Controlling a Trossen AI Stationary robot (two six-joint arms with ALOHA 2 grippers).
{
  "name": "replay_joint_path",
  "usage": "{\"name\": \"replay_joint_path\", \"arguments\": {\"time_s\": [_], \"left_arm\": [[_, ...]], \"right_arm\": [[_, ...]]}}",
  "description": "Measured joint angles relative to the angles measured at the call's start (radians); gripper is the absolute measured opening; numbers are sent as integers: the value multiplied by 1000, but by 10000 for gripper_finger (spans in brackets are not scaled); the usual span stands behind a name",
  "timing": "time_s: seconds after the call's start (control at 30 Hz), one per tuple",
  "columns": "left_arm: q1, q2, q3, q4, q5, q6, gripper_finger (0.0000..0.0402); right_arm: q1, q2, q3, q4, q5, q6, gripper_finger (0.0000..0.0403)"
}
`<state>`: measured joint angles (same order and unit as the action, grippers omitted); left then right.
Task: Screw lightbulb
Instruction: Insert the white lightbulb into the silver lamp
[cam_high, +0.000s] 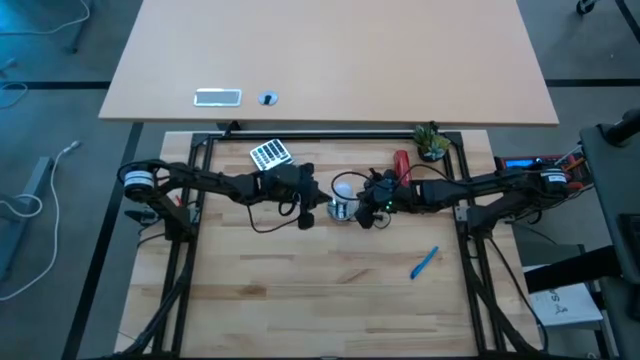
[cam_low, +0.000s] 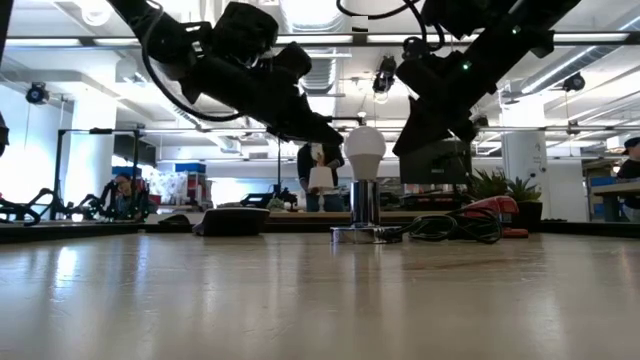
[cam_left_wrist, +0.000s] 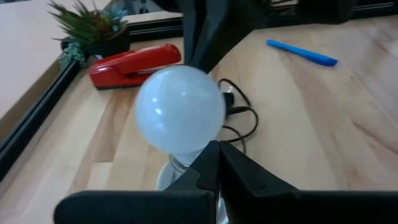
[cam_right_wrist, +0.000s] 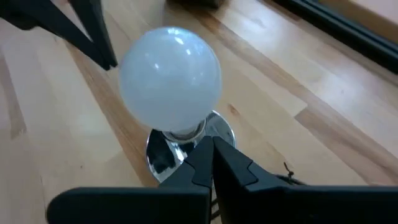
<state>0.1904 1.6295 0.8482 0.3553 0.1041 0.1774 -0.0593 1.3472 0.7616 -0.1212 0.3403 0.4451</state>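
Both grippers clenched, empty. Left gripper (cam_left_wrist: 214, 163) has fingers pressed together, tips just beside the bulb (cam_left_wrist: 180, 109) on its left side, up near the top of the globe; can't tell if they touch it. Right gripper (cam_right_wrist: 210, 155) same state, tips together just beside the bulb's globe from the right side.

Bulb stands upright, globe up, screw end down in the shiny socket (cam_low: 366, 205), mid-table between the two grippers. In the low view the bulb (cam_low: 365, 147) sits clear on top of the socket with the left gripper (cam_low: 333, 135) at its left and the right arm's gripper body above right; nothing is wrapped around the globe. Socket's black cord (cam_left_wrist: 239, 118) loops on the table to the right of it.

No readable writing anywhere. A small display on the right edge of the rig is lit, but too small to read.

Surface: light wooden butcher-block table (cam_high: 300, 290) inside a black frame. Red stapler (cam_left_wrist: 134, 62) and a small potted plant (cam_left_wrist: 93, 31) at the far right, blue pen (cam_high: 424, 262) nearer on the right, white gridded object (cam_high: 269, 154) far left. Beyond the frame is a plain tan desk (cam_high: 330, 60) with two small items on it.

Room in the low view: open lab, ceiling lights, a person standing far behind the bulb.
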Motion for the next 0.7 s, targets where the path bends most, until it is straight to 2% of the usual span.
{"name": "replay_joint_path", "arguments": {"time_s": [0.47, 0.7], "left_arm": [[1, 13, 0, 13, -26, 20, 0], [2, 60, 0, 95, -35, 11, 0]], "right_arm": [[0, -1, 0, 60, -27, -46, 0], [0, -1, 0, 52, -22, -45, 0]]}}
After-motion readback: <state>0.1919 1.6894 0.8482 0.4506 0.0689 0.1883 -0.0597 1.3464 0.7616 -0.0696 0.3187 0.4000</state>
